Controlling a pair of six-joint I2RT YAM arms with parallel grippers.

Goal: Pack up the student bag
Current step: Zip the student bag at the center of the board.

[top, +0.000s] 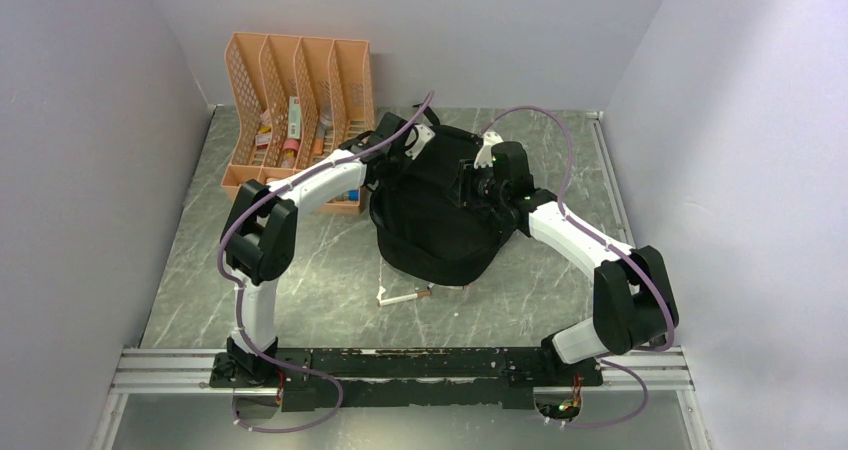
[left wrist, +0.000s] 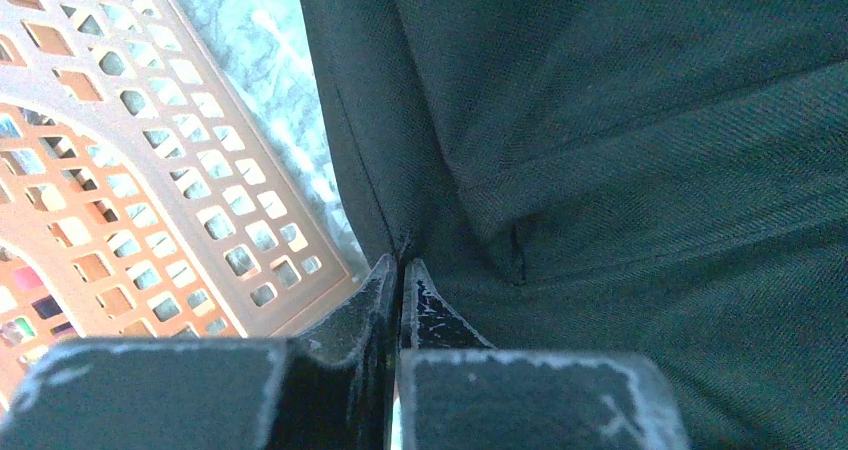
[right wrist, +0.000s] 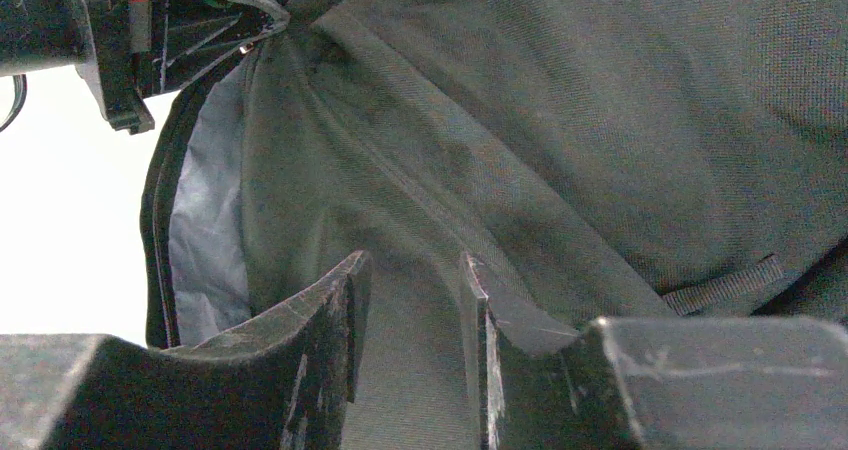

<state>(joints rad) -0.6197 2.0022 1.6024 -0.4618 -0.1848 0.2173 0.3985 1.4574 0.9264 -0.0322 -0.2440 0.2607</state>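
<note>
L gripper (left wrist: pixel 401 266) pinched shut on bag (left wrist: pixel 620 120) seam at fingertips; R gripper (right wrist: pixel 414 262) jaws apart, empty. Lift L slowly, no yanking.

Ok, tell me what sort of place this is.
Probably a robot lab test cell: plain walls box in a marble-look tabletop, robot arms sit on a metal rail, with a backpack and orange file rack as props.

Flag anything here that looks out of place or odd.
A white pen lies loose on the table just in front of the student bag, apart from the orange file rack where other stationery sits. It looks dropped or not yet packed. Nothing else stands out.
</note>
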